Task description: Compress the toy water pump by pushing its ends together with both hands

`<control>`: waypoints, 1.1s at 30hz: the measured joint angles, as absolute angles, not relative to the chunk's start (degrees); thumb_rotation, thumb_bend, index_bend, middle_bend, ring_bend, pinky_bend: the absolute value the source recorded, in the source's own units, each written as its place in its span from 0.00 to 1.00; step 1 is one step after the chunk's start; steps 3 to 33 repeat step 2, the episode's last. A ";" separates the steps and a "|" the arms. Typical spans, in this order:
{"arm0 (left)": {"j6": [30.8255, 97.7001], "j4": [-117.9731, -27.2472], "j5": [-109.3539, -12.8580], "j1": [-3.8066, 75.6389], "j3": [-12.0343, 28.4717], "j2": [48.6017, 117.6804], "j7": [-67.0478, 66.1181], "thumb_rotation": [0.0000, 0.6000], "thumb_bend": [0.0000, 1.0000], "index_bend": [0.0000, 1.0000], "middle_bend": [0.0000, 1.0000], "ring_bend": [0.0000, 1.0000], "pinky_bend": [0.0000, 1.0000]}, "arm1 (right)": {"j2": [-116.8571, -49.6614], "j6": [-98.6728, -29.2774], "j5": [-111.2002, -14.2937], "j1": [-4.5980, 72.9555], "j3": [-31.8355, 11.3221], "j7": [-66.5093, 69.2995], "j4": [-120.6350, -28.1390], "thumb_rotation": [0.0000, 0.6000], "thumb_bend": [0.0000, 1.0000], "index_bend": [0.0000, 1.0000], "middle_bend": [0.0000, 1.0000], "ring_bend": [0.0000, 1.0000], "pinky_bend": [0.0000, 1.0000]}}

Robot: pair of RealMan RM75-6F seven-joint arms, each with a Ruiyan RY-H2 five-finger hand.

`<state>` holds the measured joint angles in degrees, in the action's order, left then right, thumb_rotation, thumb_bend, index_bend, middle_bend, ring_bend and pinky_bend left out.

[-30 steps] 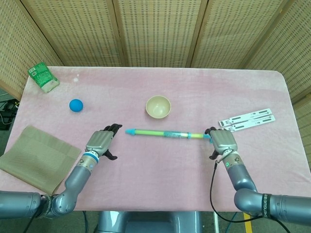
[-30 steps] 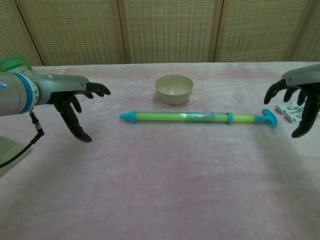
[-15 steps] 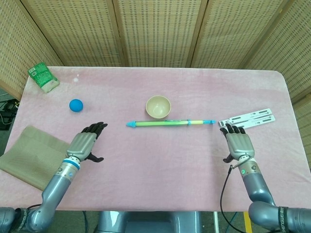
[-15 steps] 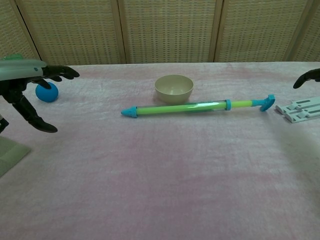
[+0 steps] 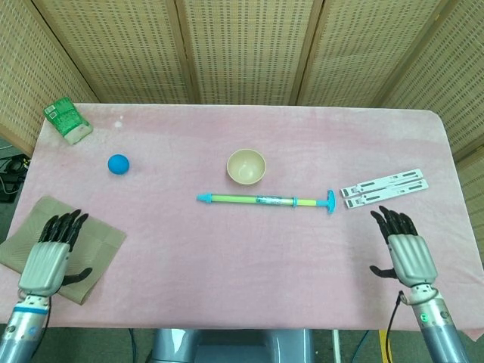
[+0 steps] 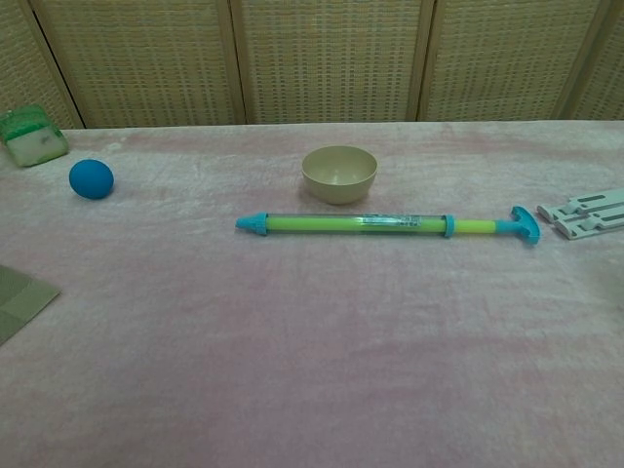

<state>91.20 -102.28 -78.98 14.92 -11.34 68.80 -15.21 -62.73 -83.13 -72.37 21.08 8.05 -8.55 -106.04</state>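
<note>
The toy water pump (image 5: 265,200) (image 6: 385,224) lies flat on the pink cloth, green tube with a blue nozzle at the left and a blue T-handle at the right. Nothing touches it. My left hand (image 5: 51,252) hovers over the near-left corner, fingers spread, holding nothing. My right hand (image 5: 404,249) sits near the front-right edge, also spread and empty. Both hands are far from the pump's ends. Neither hand appears in the chest view.
A cream bowl (image 5: 246,166) (image 6: 338,174) stands just behind the pump. A blue ball (image 5: 118,163) (image 6: 91,179) and a green carton (image 5: 67,120) lie at the left. A folded tan cloth (image 5: 91,242) lies under my left hand. White slotted strips (image 5: 384,187) (image 6: 591,213) lie at the right.
Both hands have drawn back from the pump's ends toward the front edge and left the chest view. The pump shifted slightly and now lies level.
</note>
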 measured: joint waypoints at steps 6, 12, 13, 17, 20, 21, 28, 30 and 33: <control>92.27 -100.47 -79.84 12.96 -11.98 68.96 -14.03 1.00 0.00 0.00 0.00 0.00 0.00 | -63.39 -85.09 -74.81 18.91 8.74 -7.01 -103.61 1.00 0.13 0.01 0.00 0.00 0.00; 92.27 -100.47 -79.84 12.96 -11.98 68.96 -14.03 1.00 0.00 0.00 0.00 0.00 0.00 | -63.39 -85.09 -74.81 18.91 8.74 -7.01 -103.61 1.00 0.13 0.01 0.00 0.00 0.00; 92.27 -100.47 -79.84 12.96 -11.98 68.96 -14.03 1.00 0.00 0.00 0.00 0.00 0.00 | -63.39 -85.09 -74.81 18.91 8.74 -7.01 -103.61 1.00 0.13 0.01 0.00 0.00 0.00; 92.27 -100.47 -79.84 12.96 -11.98 68.96 -14.03 1.00 0.00 0.00 0.00 0.00 0.00 | -63.39 -85.09 -74.81 18.91 8.74 -7.01 -103.61 1.00 0.13 0.01 0.00 0.00 0.00; 92.27 -100.47 -79.84 12.96 -11.98 68.96 -14.03 1.00 0.00 0.00 0.00 0.00 0.00 | -63.39 -85.09 -74.81 18.91 8.74 -7.01 -103.61 1.00 0.13 0.01 0.00 0.00 0.00; 92.27 -100.47 -79.84 12.96 -11.98 68.96 -14.03 1.00 0.00 0.00 0.00 0.00 0.00 | -63.39 -85.09 -74.81 18.91 8.74 -7.01 -103.61 1.00 0.13 0.01 0.00 0.00 0.00; 92.27 -100.47 -79.84 12.96 -11.98 68.96 -14.03 1.00 0.00 0.00 0.00 0.00 0.00 | -63.39 -85.09 -74.81 18.91 8.74 -7.01 -103.61 1.00 0.13 0.01 0.00 0.00 0.00; 92.27 -100.47 -79.84 12.96 -11.98 68.96 -14.03 1.00 0.00 0.00 0.00 0.00 0.00 | -63.39 -85.09 -74.81 18.91 8.74 -7.01 -103.61 1.00 0.13 0.01 0.00 0.00 0.00; 92.27 -100.47 -79.84 12.96 -11.98 68.96 -14.03 1.00 0.00 0.00 0.00 0.00 0.00 | -63.39 -85.09 -74.81 18.91 8.74 -7.01 -103.61 1.00 0.13 0.01 0.00 0.00 0.00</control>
